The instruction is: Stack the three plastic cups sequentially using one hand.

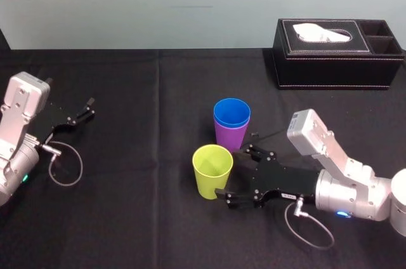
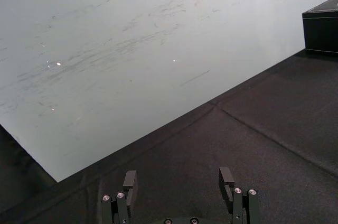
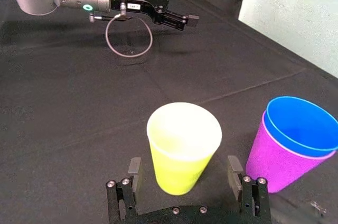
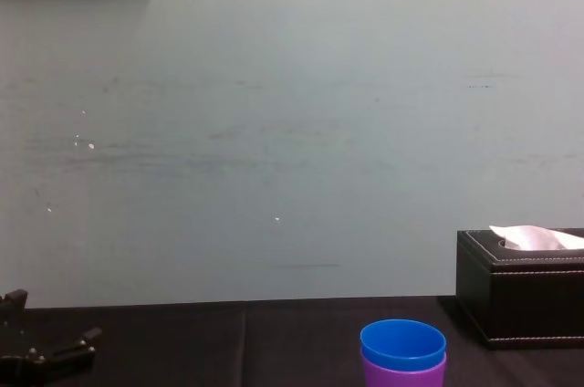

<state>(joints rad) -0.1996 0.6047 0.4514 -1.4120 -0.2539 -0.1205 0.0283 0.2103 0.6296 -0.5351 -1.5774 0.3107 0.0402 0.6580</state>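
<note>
The blue cup [image 1: 231, 114] sits nested inside the purple cup [image 1: 231, 136] at the table's middle. They also show in the right wrist view, blue cup [image 3: 302, 124] in purple cup [image 3: 269, 161], and in the chest view, blue cup [image 4: 402, 342] in purple cup [image 4: 402, 374]. Just in front of them the yellow-green cup [image 1: 212, 170] stands upright and alone. My right gripper [image 1: 239, 175] is open at that cup's right side. In the right wrist view the yellow-green cup [image 3: 182, 147] stands between the spread fingers [image 3: 134, 169] of the right gripper [image 3: 184, 170], with a gap on each side.
A black leather tissue box [image 1: 336, 53] stands at the back right. My left gripper [image 1: 81, 115] rests open over the black cloth at the far left, with nothing between its fingers [image 2: 130, 180]. A cable loop [image 1: 66, 169] lies by the left arm.
</note>
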